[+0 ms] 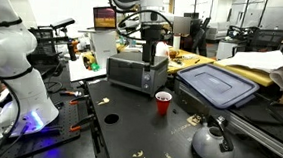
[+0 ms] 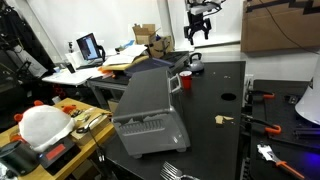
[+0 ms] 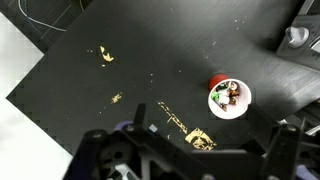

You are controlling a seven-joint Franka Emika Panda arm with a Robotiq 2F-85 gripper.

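Pincer first: the black two-finger pincer (image 2: 200,36) hangs well above the matte black tabletop (image 1: 128,133), its jaws spread wide with nothing between them, so it grips nothing and touches nothing. That height seems to be what gives the wrist camera its broad look straight down. Almost directly beneath it in the wrist view lies a scatter of small yellowish patches (image 3: 201,139), bare spots where the table's black coating has chipped away. Next out stands the small red plastic cup (image 3: 230,97), upright on the table, off to one side of the pincer and well below it, clearly apart. Its pale inside holds a few small coloured pieces that I cannot identify, and standing on its base is what keeps them in. In an exterior view the rounded grey metal kettle (image 1: 212,144) sits near the cup (image 1: 163,103) on its flat bottom, handle up, not touching it. Behind the cup is the boxy silver toaster oven (image 1: 127,72), close but separate, square on the tabletop as a heavy appliance would rest. Further off, the flat blue plastic bin lid (image 1: 217,86) lies on a container at the table's edge. Farthest away, a lit computer monitor (image 2: 89,46) stands on a cluttered desk.
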